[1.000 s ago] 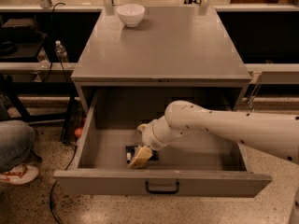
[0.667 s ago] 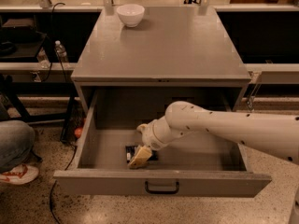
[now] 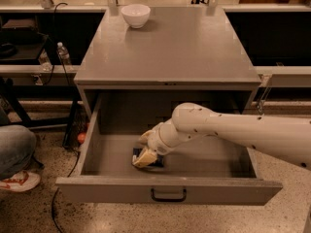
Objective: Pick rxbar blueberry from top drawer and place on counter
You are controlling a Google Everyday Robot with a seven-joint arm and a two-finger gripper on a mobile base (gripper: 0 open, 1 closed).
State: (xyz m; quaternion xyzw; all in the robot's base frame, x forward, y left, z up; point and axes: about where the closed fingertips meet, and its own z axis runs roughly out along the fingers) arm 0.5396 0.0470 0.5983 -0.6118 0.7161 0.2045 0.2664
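The top drawer (image 3: 165, 191) of the grey cabinet stands pulled open, its dark curved handle at the front centre. The rxbar blueberry (image 3: 156, 162), a dark flat bar, lies on the drawer floor left of centre, mostly hidden under the gripper. My gripper (image 3: 144, 158) reaches down into the drawer from the right on a white arm, and its tan fingertips sit right on the bar. The counter (image 3: 170, 42) is the flat grey top of the cabinet above the drawer.
A white bowl (image 3: 135, 15) stands at the counter's back left. A person's leg and shoe (image 3: 17, 178) are at the left on the floor. A water bottle (image 3: 63, 55) stands on a shelf to the left. Dark shelving stands to the left and right of the cabinet.
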